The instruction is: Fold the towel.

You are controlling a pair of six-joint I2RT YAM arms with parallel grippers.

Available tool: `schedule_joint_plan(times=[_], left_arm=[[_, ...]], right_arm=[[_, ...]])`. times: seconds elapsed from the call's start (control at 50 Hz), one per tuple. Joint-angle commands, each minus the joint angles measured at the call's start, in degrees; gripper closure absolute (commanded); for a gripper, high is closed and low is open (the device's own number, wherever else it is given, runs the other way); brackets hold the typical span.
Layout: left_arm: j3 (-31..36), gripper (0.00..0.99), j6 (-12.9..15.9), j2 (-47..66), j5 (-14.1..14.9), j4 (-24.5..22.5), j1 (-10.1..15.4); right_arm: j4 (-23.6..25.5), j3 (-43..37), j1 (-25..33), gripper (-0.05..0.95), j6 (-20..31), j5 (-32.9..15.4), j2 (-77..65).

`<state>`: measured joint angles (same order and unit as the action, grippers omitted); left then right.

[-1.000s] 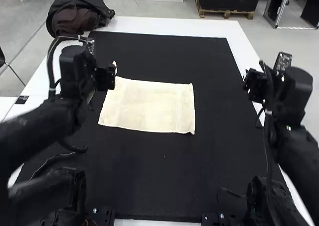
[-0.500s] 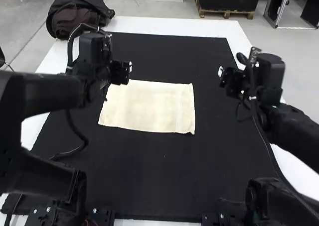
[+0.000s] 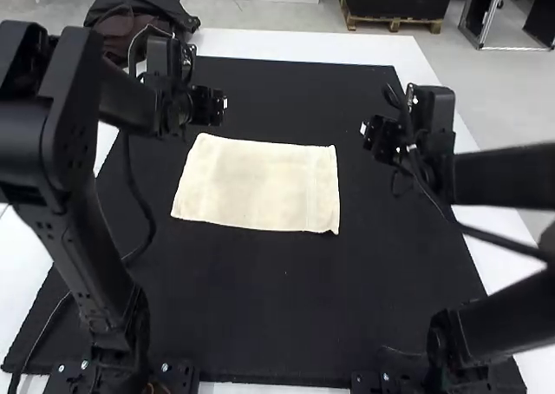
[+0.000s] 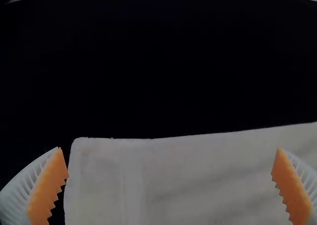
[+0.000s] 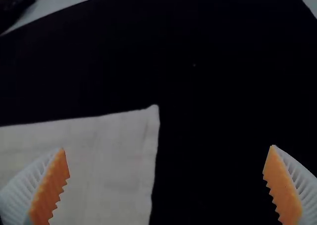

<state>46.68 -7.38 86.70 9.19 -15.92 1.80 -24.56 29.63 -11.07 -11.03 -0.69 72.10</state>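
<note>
Towel [image 3: 260, 186] lies spread mid-frame in the high view, the first fold seemingly unstarted. The left gripper [image 4: 169, 148] and right gripper [image 5: 167, 147] are empty, fingers wide apart; I'd say each must now pinch a far corner.

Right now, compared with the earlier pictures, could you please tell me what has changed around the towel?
In the high view, the right gripper has moved left, toward the towel. The left gripper has shifted slightly right and farther up the view, uncovering the towel's far left corner. I see nothing grasped or let go. The towel stayed spread in the same place.
</note>
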Motion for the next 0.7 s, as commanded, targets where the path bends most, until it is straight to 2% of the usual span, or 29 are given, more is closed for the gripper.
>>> schedule_joint_plan(times=[0.0, 0.18, 0.4, 0.68], left_arm=[[4.3, 0.028, -0.4, 0.8, 4.3, 0.7, -0.7], [8.1, 0.028, -0.4, 3.9, 7.0, 2.8, -1.5], [12.6, 0.028, -0.4, 9.9, 9.4, 4.1, -4.0], [21.2, 0.028, -0.3, 19.6, 9.9, 5.5, -4.0]], right_arm=[[-0.8, 3.9, -0.4, -0.01, -0.8, 2.3, 3.1], [0.7, 9.3, -0.3, -0.01, -0.9, 4.4, 7.4], [4.0, 16.6, -0.3, -0.01, 0.3, 5.0, 15.0], [4.3, 23.5, -0.3, -0.01, 0.3, 6.3, 25.7]])
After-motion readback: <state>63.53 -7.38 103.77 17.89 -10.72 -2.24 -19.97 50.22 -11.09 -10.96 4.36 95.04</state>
